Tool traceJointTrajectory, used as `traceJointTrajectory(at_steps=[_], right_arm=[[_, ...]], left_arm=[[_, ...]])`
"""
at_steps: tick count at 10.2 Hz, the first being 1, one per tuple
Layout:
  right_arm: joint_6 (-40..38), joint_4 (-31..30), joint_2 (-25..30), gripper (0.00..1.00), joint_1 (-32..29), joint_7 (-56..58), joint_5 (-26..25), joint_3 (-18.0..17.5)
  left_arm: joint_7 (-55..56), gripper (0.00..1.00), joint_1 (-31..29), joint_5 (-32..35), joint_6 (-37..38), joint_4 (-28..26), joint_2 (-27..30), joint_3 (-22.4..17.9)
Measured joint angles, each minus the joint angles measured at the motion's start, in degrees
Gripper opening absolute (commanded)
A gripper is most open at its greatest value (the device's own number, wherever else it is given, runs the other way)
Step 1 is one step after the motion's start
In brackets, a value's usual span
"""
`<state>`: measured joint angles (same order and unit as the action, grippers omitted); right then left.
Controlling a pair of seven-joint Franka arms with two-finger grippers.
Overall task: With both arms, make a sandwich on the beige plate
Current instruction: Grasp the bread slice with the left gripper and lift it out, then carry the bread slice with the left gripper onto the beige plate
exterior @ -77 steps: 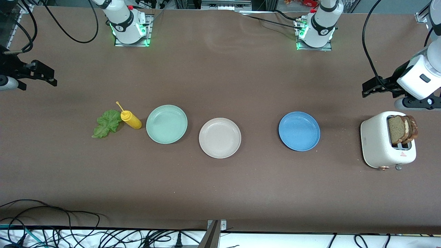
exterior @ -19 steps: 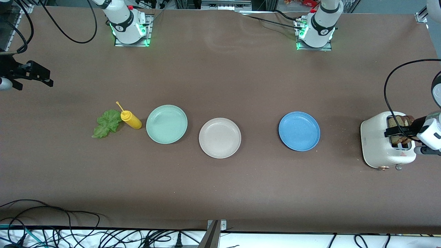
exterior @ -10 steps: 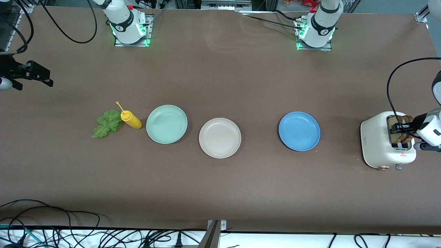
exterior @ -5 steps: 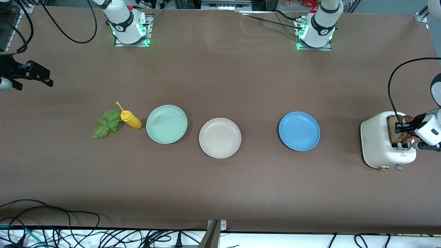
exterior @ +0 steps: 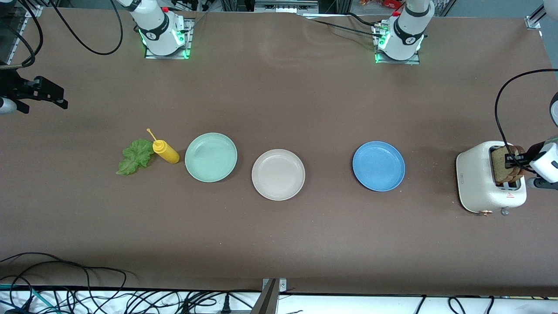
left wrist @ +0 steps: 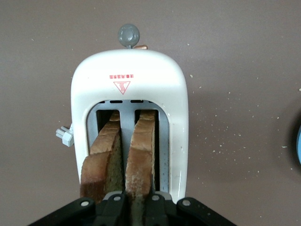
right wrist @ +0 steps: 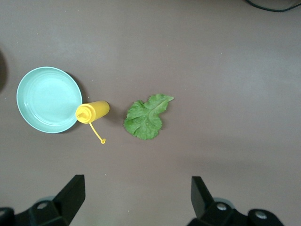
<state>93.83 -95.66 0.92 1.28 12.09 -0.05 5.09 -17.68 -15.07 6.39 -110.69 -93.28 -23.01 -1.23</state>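
Two tan bread slices with dark crust stand upright in the white toaster (exterior: 479, 179) (left wrist: 131, 89) at the left arm's end of the table. My left gripper (exterior: 511, 160) (left wrist: 139, 207) is over the toaster, shut on the top edge of the bread slice (left wrist: 141, 150) in the slot toward the blue plate. The other slice (left wrist: 103, 157) leans beside it. The beige plate (exterior: 278, 174) lies bare mid-table. The green lettuce leaf (exterior: 135, 156) (right wrist: 146, 115) lies flat toward the right arm's end. My right gripper (exterior: 61, 103) (right wrist: 138, 188) waits open above the table there, holding nothing.
A mint green plate (exterior: 211, 157) (right wrist: 47, 99) lies between the beige plate and a yellow mustard bottle (exterior: 166, 151) (right wrist: 92, 112) that stands upright beside the lettuce. A blue plate (exterior: 378, 165) sits between the beige plate and the toaster. Cables hang along the table's near edge.
My left gripper's fingers have closed onto the bread slice in the toaster, and the hand has come a long way down and across to it. The right arm has not moved.
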Motion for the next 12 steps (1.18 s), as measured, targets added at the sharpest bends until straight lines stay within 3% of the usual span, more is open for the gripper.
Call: traceJointTrajectory(at_steps=[7,10,12], right_arm=[[-0.7,0.0,0.0,1.00,-0.1,0.0,0.0,0.2],[-0.9,0.1,0.0,1.00,-0.1,0.0,0.0,0.2],[-0.9,0.1,0.0,1.00,-0.1,0.0,0.0,0.3]], left_arm=[[-0.3,0.00,4.9,0.0,16.2,14.3,0.9,1.0],[-0.3,0.00,7.1,-0.8,18.5,16.5,0.9,4.8],[-0.1,0.00,7.8,-6.7,18.7,16.6,0.8,6.6]])
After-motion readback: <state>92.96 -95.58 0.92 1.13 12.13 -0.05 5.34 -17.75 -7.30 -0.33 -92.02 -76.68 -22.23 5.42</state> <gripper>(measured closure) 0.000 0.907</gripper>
